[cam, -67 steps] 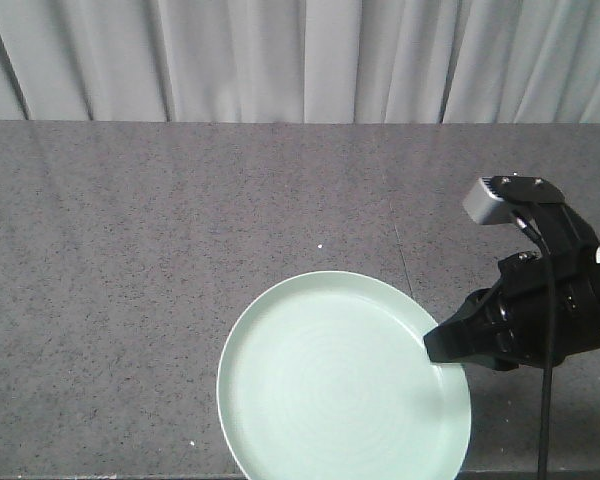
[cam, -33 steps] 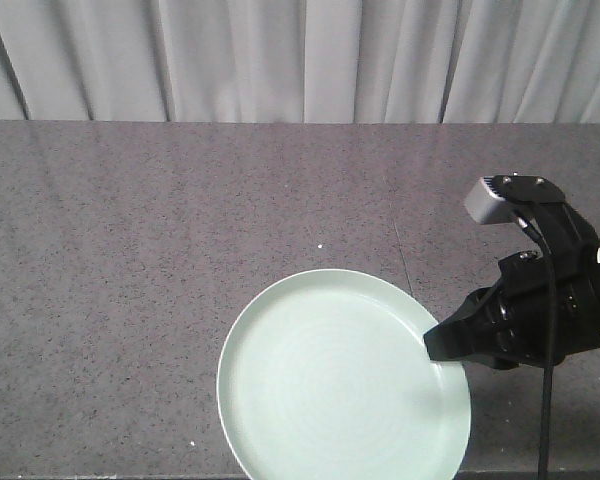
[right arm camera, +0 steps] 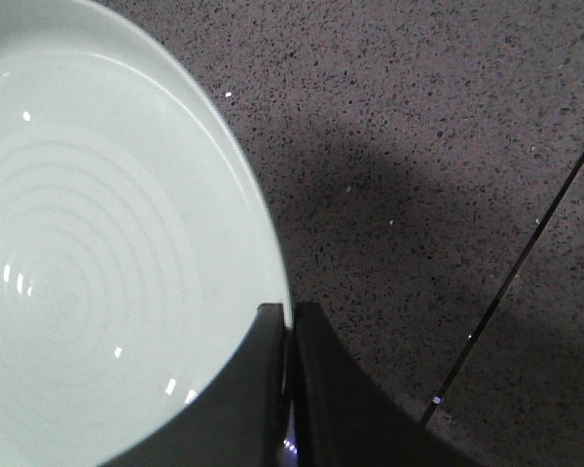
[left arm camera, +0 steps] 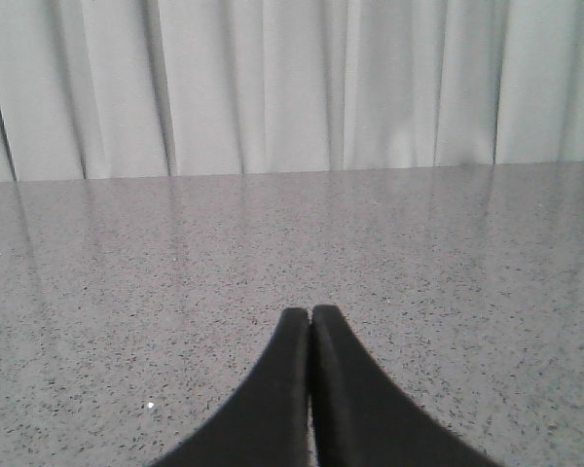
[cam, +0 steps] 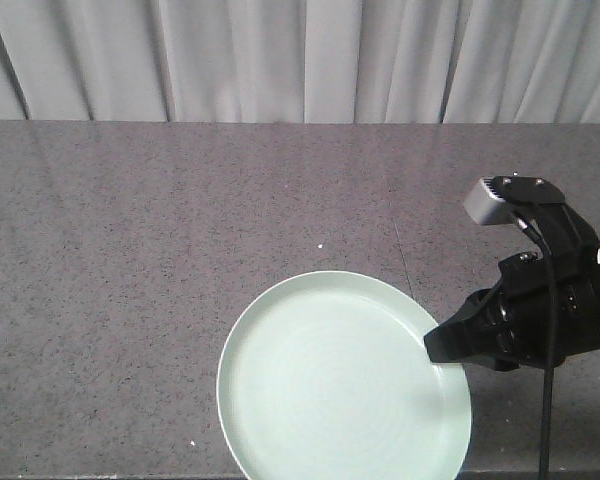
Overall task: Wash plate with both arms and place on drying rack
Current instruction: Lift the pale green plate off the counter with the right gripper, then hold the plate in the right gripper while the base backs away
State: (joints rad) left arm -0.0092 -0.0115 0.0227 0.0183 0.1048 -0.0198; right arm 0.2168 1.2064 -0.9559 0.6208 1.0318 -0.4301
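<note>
Plate (cam: 340,385): pale mint-green, ceramic by appearance. The glaze is smooth and glossy, with small point highlights and faint concentric rings in the right wrist view.
Curtain (cam: 280,60): pale cloth, matt, pleated.
Countertop (cam: 160,250): grey speckled stone-like slab, polished. Its faint sheen reflects the curtain in the left wrist view. One thin dark seam (right arm camera: 526,253) crosses it.
Right gripper (cam: 432,352) and left gripper (left arm camera: 310,313): black, smooth, matt to satin, plastic-looking.
Wrist box (cam: 502,198): grey casing, dull metallic look.
Cable (cam: 546,400): black, smooth sheath.
</note>
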